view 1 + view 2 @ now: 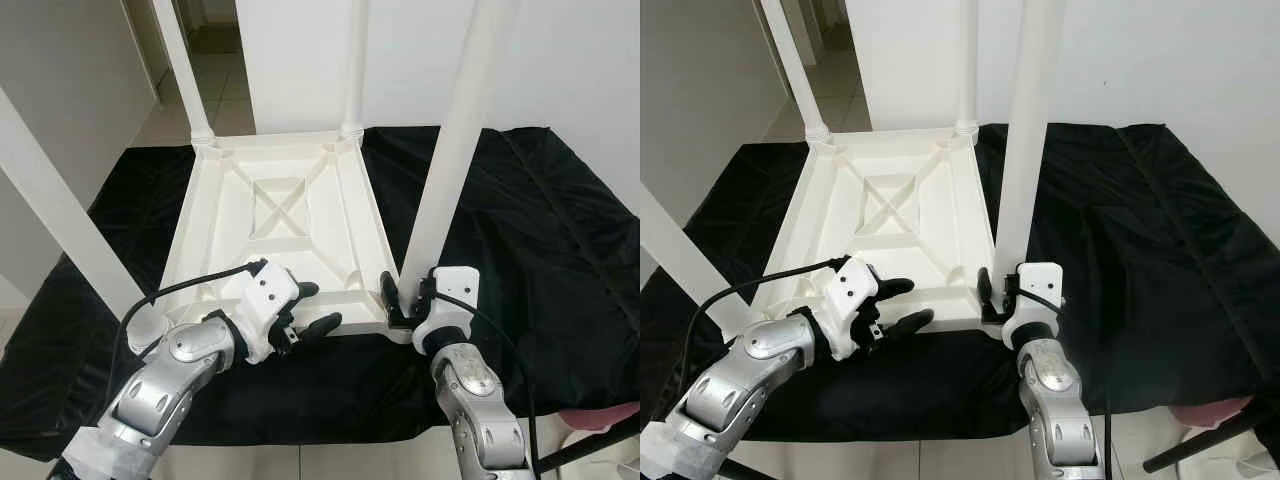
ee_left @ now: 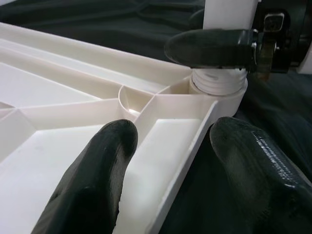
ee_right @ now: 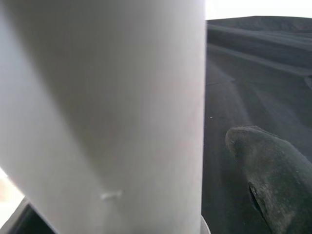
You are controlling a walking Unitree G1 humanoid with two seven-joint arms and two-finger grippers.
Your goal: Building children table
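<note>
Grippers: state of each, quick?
Left gripper: open, fingers astride the tabletop edge.
Right gripper: open around the near-right leg.

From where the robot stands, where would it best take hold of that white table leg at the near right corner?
Probably low on the leg, just above its threaded base, coming in level from the robot's own side. The leg is a smooth round tube standing upright in the upturned tabletop, so two fingers can close across it there. The right gripper is already at that spot.
</note>
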